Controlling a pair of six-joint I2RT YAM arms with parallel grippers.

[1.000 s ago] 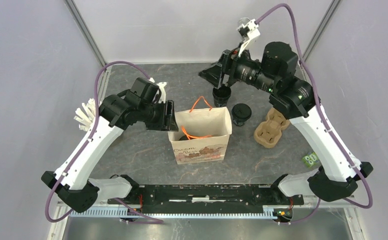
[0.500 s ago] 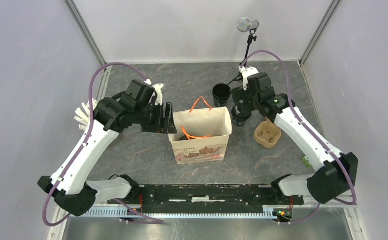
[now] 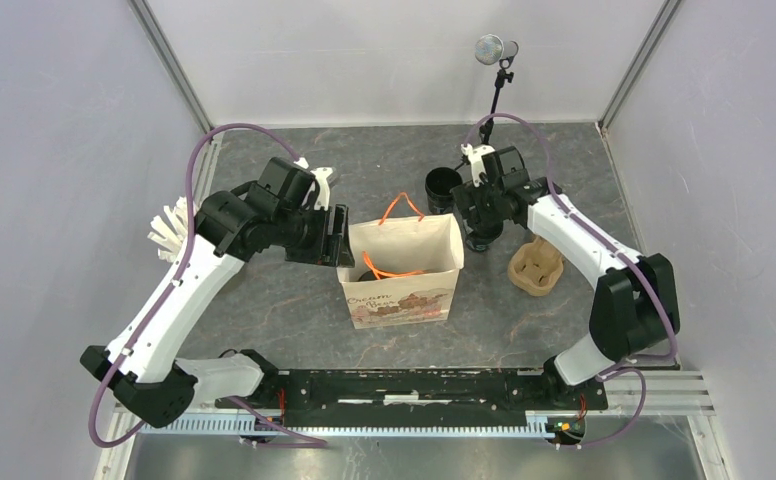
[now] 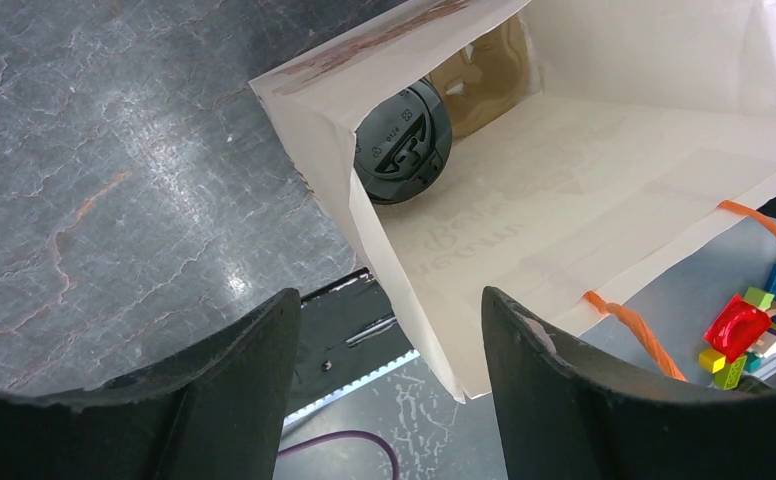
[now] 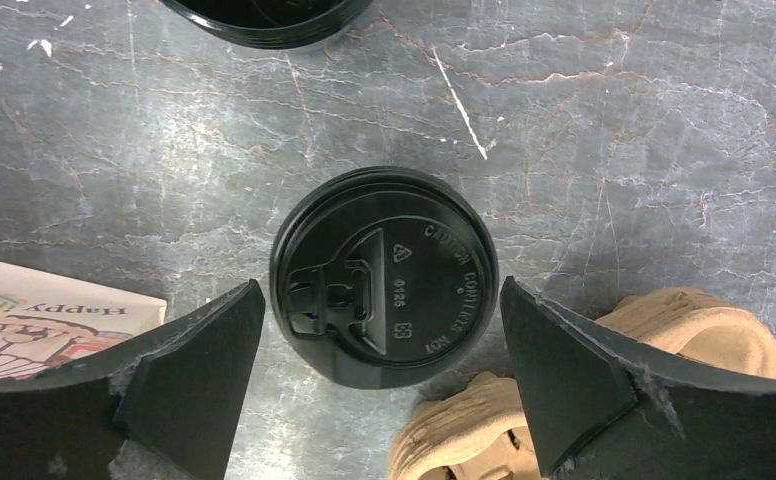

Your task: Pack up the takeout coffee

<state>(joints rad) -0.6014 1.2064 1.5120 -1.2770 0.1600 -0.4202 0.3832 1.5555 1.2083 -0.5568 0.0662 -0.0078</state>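
Observation:
A black lidded takeout coffee cup [image 5: 384, 275] stands on the table, partly hidden under my right gripper [image 3: 479, 215] in the top view. The right gripper [image 5: 382, 300] hangs over this cup, open, with one finger on each side and neither touching it. A second black cup [image 3: 442, 185] stands behind it with no lid. Another lidded cup [image 4: 404, 143] sits deep inside the beige paper bag [image 3: 404, 270], its lid facing the camera. My left gripper [image 4: 389, 310] is open at the bag's left edge, and the bag's corner [image 4: 444, 330] lies between its fingers.
The brown pulp carrier [image 3: 536, 265] lies just right of the lidded cup, close to my right finger [image 5: 584, 370]. A microphone stand [image 3: 494, 50] rises at the back. White plastic pieces [image 3: 169, 230] lie at the left. Orange handles [image 3: 396, 208] stick up from the bag.
My right arm swung from the lidless cup at the back to above the lidded cup, its jaws opening wider. The left gripper stayed at the bag's edge and opened a little more.

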